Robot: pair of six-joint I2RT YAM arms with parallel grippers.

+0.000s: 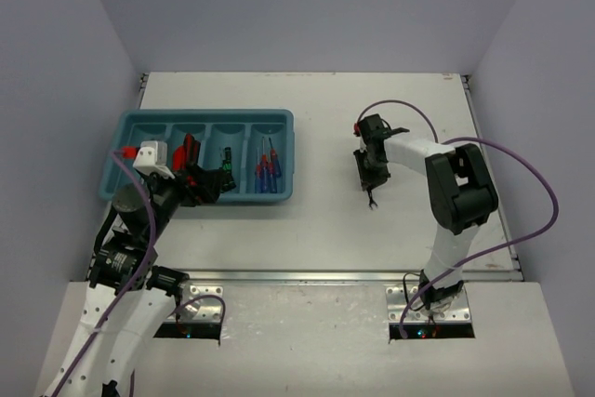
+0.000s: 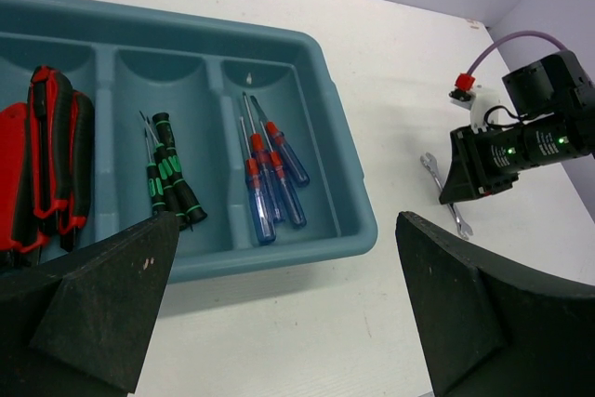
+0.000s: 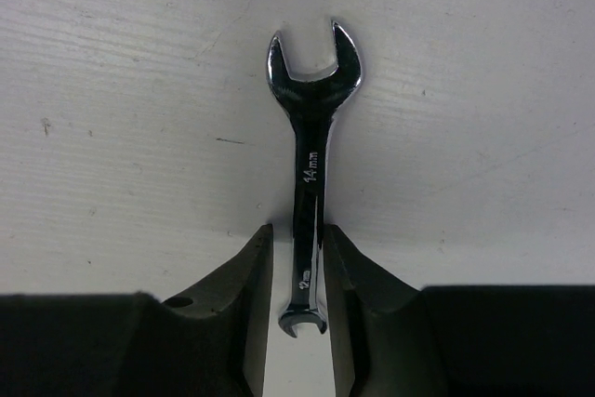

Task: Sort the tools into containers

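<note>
We can read one marking clearly: "14 mm", stamped lengthwise on the shank of the silver wrench point(image 3: 307, 183), in the right wrist view, running up toward its larger open end. Near the smaller end we see a second, tinier stamp that also ends in "mm"; its number is too small for us to make out. Elsewhere we find nothing legible.

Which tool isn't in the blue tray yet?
The silver wrench. It lies on the white table with the right end effector around its handle. The red pliers, green screwdrivers and blue screwdrivers all lie inside the tray.
</note>
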